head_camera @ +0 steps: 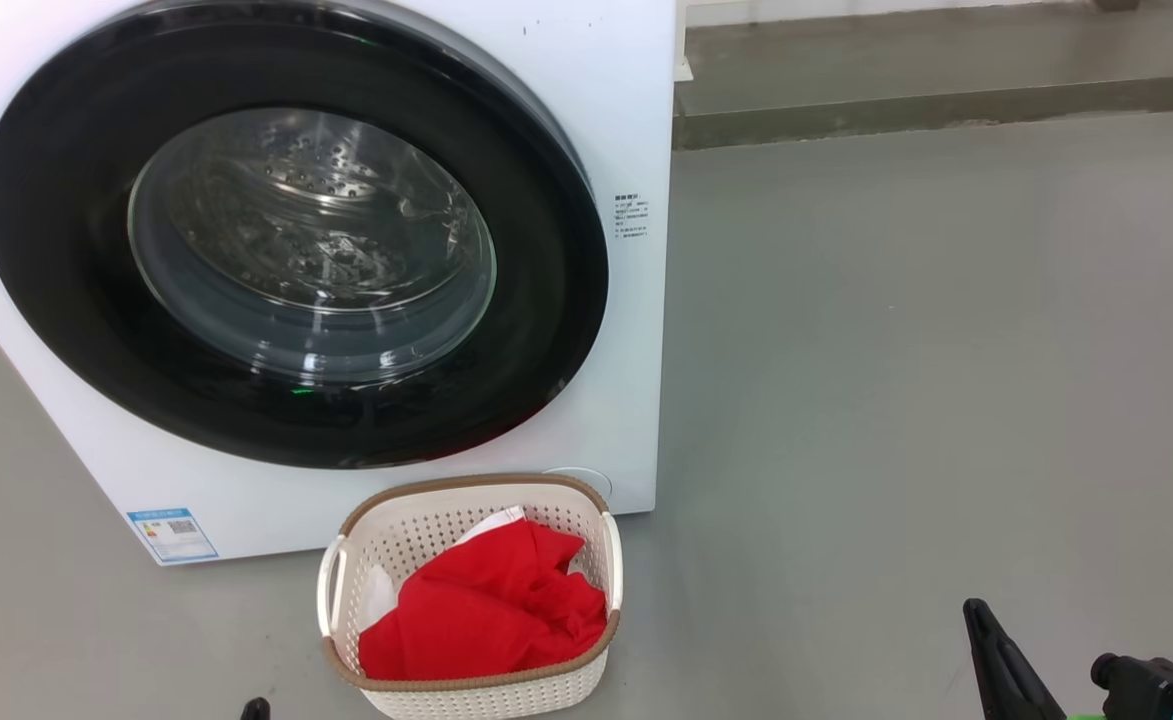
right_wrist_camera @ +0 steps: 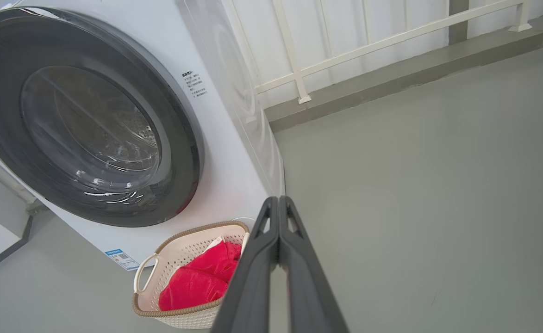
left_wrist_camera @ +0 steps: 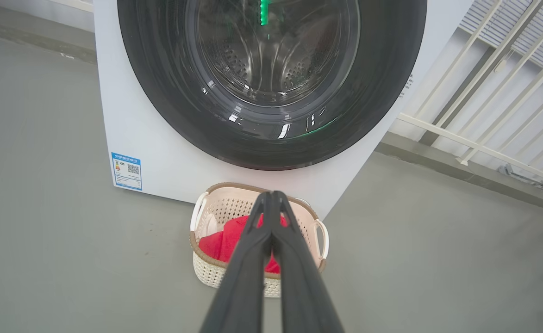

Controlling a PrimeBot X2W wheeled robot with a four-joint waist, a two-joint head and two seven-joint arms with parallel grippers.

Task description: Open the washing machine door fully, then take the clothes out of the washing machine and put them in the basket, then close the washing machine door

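Observation:
The white washing machine (head_camera: 606,100) stands at the upper left with its round black-rimmed door (head_camera: 56,200) flat against the front, drum visible through the glass. On the floor in front sits the cream basket (head_camera: 466,495) holding red clothes (head_camera: 486,610) with white parts. My right gripper (head_camera: 976,610) shows at the lower right, well right of the basket, shut and empty. A dark tip of my left gripper (head_camera: 255,708) pokes up at the bottom edge, left of the basket. Both wrist views show fingers pressed together: left gripper (left_wrist_camera: 271,196) back from the basket (left_wrist_camera: 227,189), right gripper (right_wrist_camera: 278,201) beside the basket (right_wrist_camera: 178,238).
Grey floor (head_camera: 946,400) stretches to the right of the machine. A raised concrete ledge (head_camera: 946,100) runs along the back, with a white railing (right_wrist_camera: 382,41) above it. A blue energy label (head_camera: 173,534) sits low on the washer's front.

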